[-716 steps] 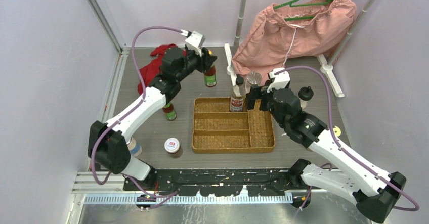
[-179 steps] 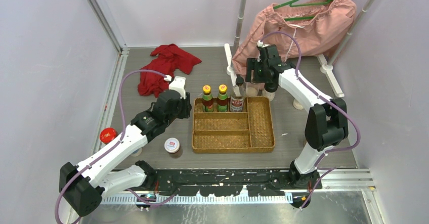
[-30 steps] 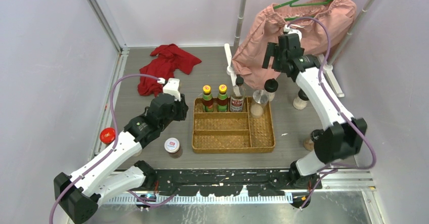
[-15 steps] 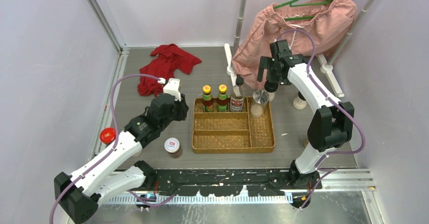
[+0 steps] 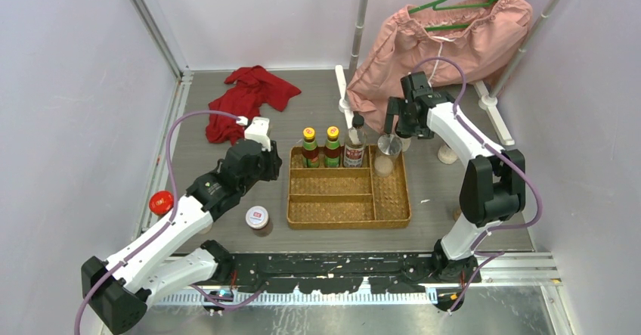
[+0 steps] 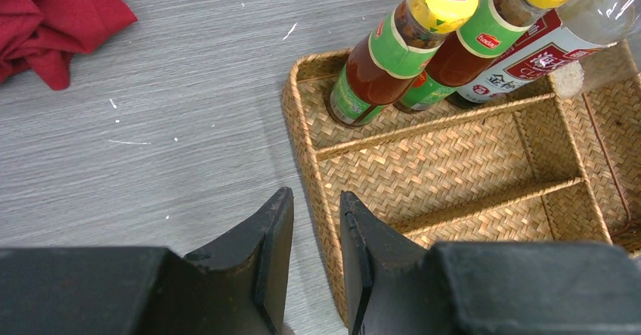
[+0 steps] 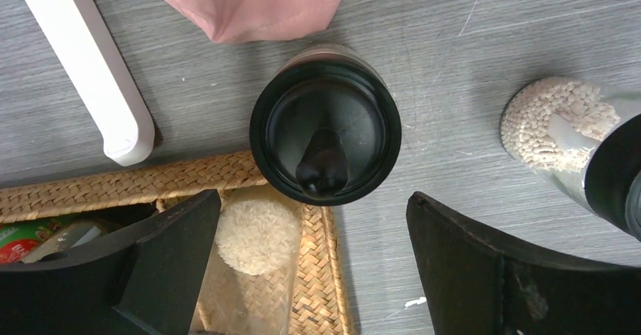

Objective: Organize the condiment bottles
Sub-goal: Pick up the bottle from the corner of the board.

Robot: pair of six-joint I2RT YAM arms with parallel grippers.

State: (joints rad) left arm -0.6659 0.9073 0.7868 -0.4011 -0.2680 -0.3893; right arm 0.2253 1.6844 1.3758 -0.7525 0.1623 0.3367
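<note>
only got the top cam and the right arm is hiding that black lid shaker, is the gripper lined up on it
observer: yes. In the right wrist view the black-lidded shaker sits centred under the right gripper, whose fingers are wide open and clear of it on both sides.
operator: is it in the tray or on the table
observer: on the table, just outside the tray rim.
operator: left gripper holding anything
observer: no. The left wrist view shows the left gripper with only a narrow gap and nothing in it, over the tray's left edge.
</note>
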